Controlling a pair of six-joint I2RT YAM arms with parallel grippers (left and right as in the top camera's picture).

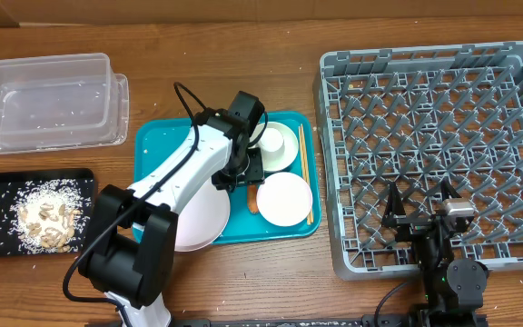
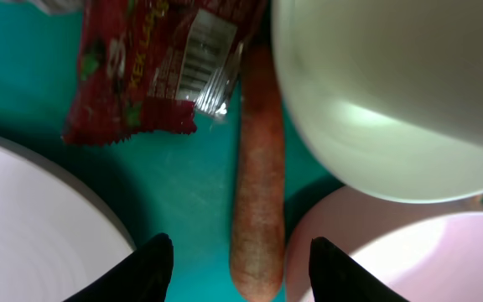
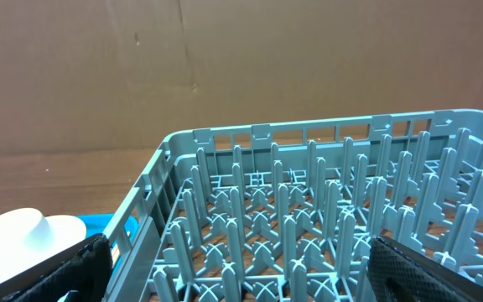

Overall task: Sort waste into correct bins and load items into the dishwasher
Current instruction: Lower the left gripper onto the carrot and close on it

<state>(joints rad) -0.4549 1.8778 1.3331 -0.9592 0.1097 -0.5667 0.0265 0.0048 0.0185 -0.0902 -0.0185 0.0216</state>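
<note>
One carrot stick, long axis pointing toward left gripper

Overhead, the left arm covers part of the large plate and hides the red wrapper, whose blurred print runs off the left wrist view's top edge. The white bowl is cropped there too, and the left gripper's fingers show only in part.

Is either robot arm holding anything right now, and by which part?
Nothing is held. The left end effector is open above the orange stick, a finger on each side. The right end effector is open and empty at the rack.
</note>
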